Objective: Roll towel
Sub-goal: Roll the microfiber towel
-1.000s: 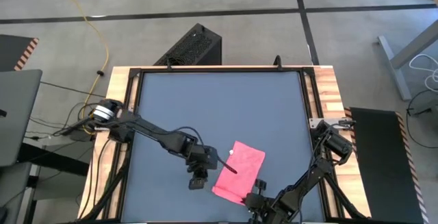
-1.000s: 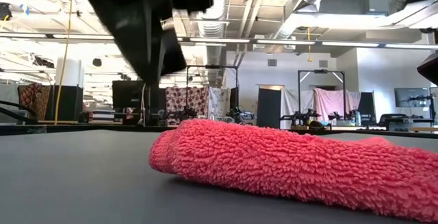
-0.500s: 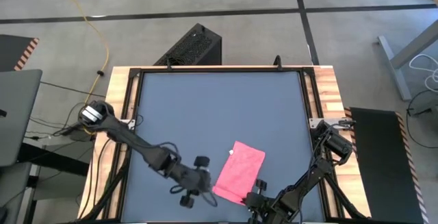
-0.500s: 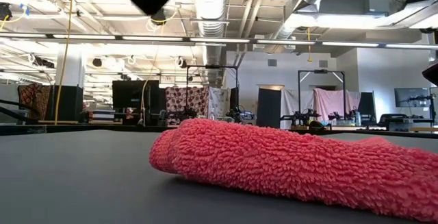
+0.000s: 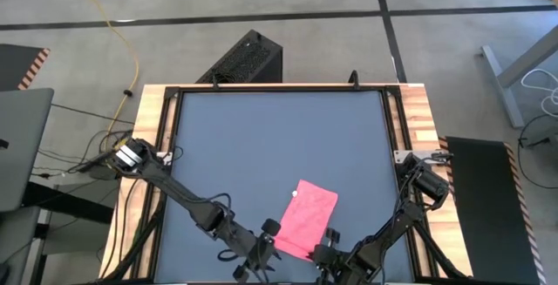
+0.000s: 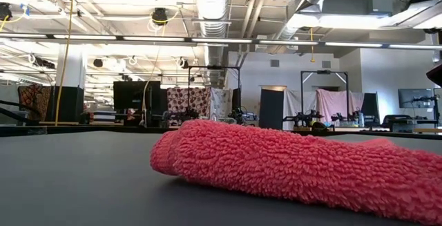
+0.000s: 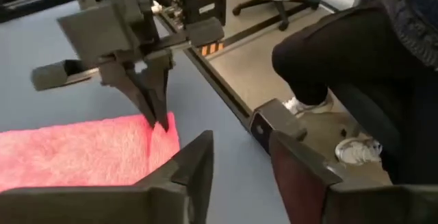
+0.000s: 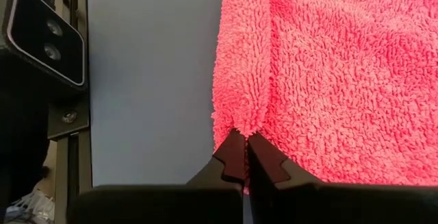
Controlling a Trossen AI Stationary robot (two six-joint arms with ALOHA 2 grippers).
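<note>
Towel point(image 5: 307, 218) lay flat near the table's front edge, its near corner pinched between the closed fingers of the right gripper point(image 8: 245, 161); so slight a hold looked likely to slip once rolling began. Left gripper point(image 7: 239, 157) hung open just beside the towel's left edge, close enough to foul the right gripper; a seated person point(image 7: 356, 66) was beyond the table edge point(image 7: 219, 80).

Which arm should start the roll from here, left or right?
Right, I'd say. The right claw is shut on the near corner of the towel, so it can probably turn that edge over. The left claw is open beside the towel, holding nothing.
</note>
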